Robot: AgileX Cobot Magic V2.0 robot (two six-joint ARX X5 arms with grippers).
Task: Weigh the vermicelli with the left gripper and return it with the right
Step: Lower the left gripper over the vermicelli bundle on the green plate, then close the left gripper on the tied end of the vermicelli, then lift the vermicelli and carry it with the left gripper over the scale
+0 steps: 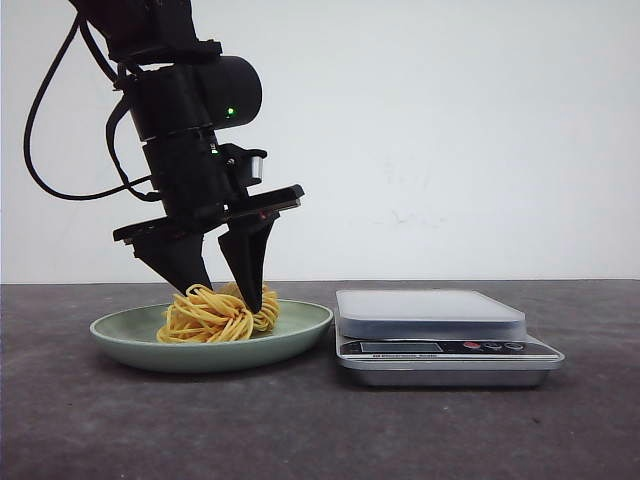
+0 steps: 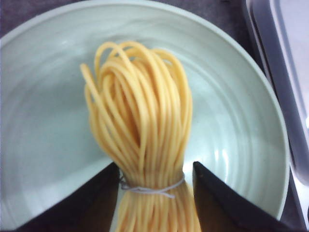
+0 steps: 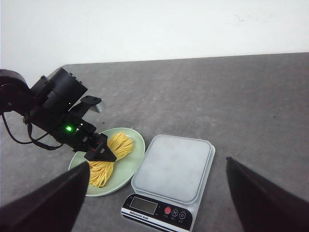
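Observation:
The vermicelli [image 1: 215,315], a golden-yellow bundle tied with a thin white thread, lies on the pale green plate [image 1: 300,325] at the left of the table. My left gripper [image 1: 225,298] is partly closed and lowered over the plate, with one finger on each side of the bundle at the tied waist. In the left wrist view the vermicelli [image 2: 140,121] sits between the fingers [image 2: 96,203], with a small gap on one side. My right gripper [image 3: 157,162] is open and empty, high above the scale [image 3: 174,166]. It does not show in the front view.
The digital kitchen scale [image 1: 430,305] stands just right of the plate, its platform bare and its display and buttons facing the front. The plate rim [image 2: 270,145] lies close to the scale's edge [image 2: 285,72]. The dark grey table runs to a white wall behind.

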